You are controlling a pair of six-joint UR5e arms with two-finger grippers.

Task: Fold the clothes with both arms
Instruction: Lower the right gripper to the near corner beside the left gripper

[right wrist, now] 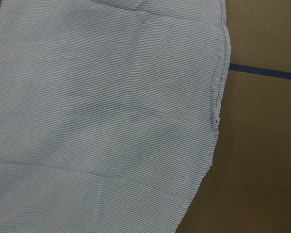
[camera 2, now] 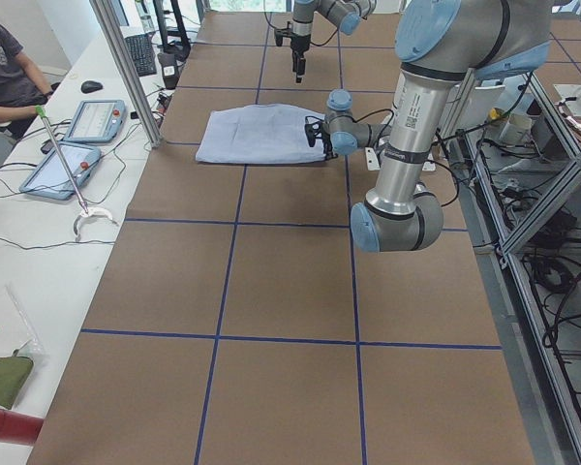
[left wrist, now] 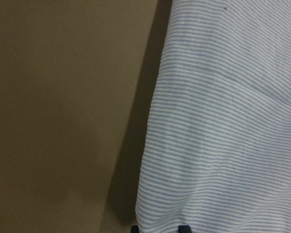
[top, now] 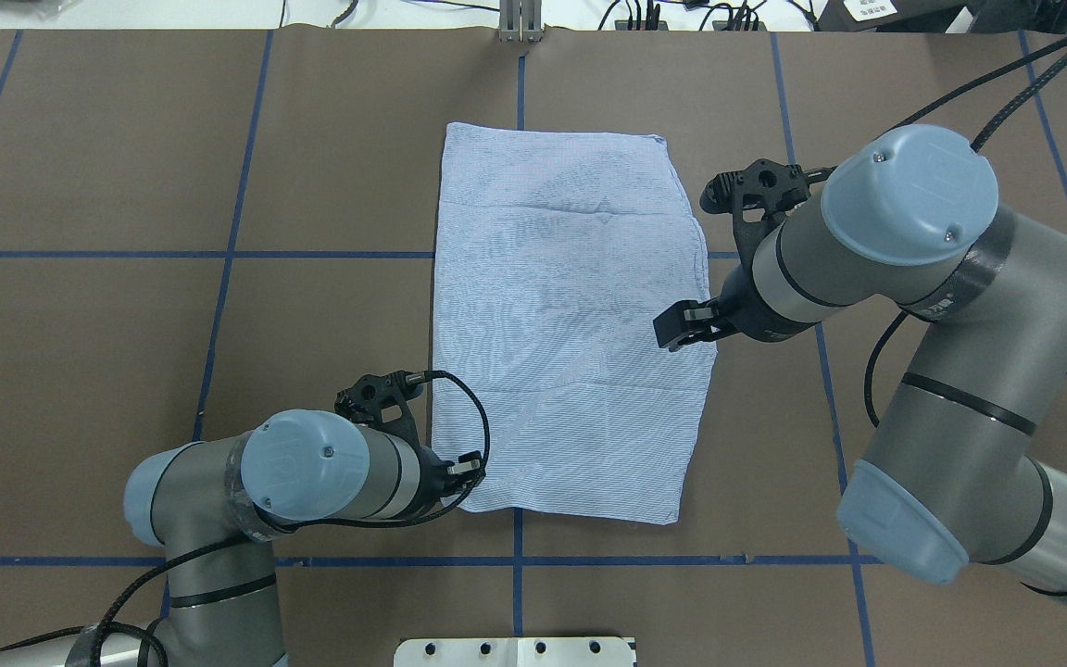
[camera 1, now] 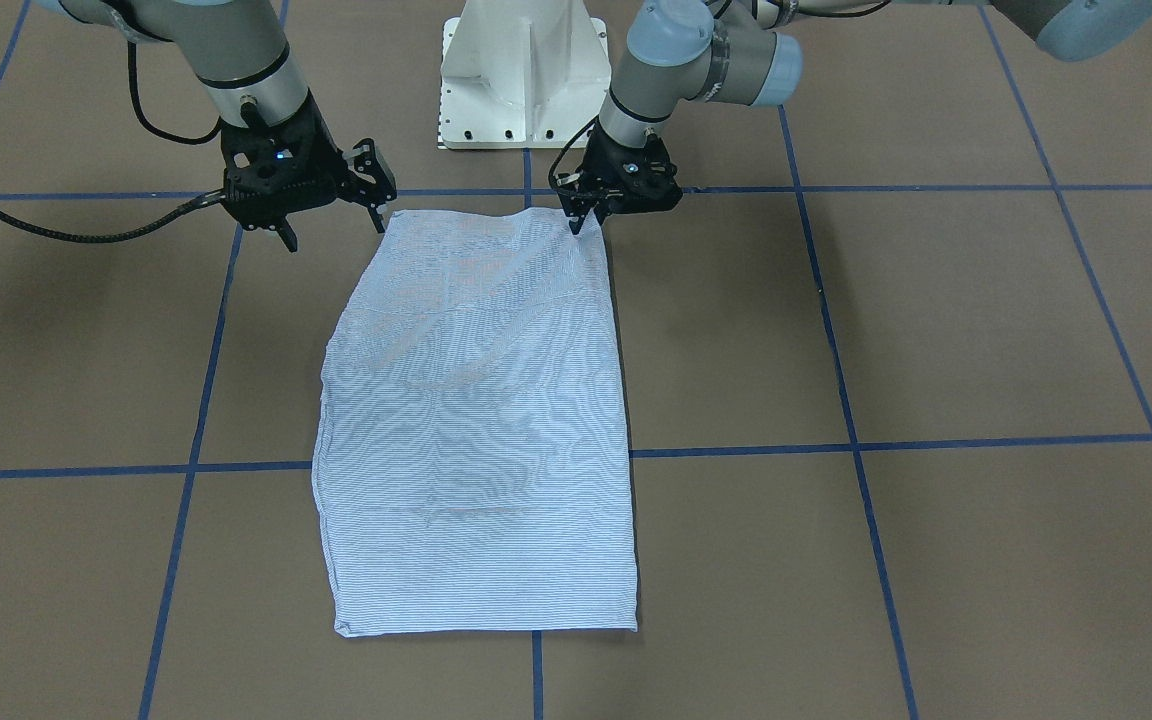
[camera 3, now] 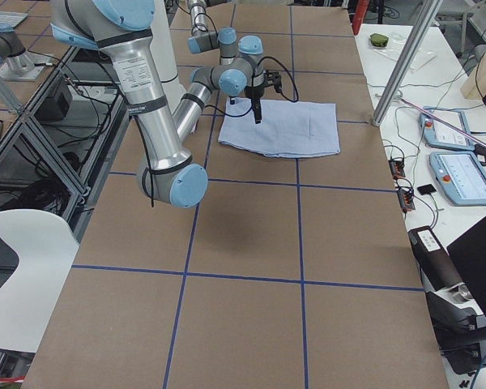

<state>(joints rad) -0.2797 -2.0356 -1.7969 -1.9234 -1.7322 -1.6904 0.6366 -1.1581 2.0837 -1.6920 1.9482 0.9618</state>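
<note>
Shirt [top: 571, 324] lies flat — long axis running out from pedestal [top: 515, 651].

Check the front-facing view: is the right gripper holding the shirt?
No, the right gripper hangs open beside a corner of the shirt, with neither finger closed on the cloth.

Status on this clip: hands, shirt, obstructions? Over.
Light blue-and-white fine-striped shirt folded rectangular, flat on brown table. Right hand open, empty, near its robot-side corner. Left hand at the other corner, grip unclear. Nothing atop shirt.
</note>
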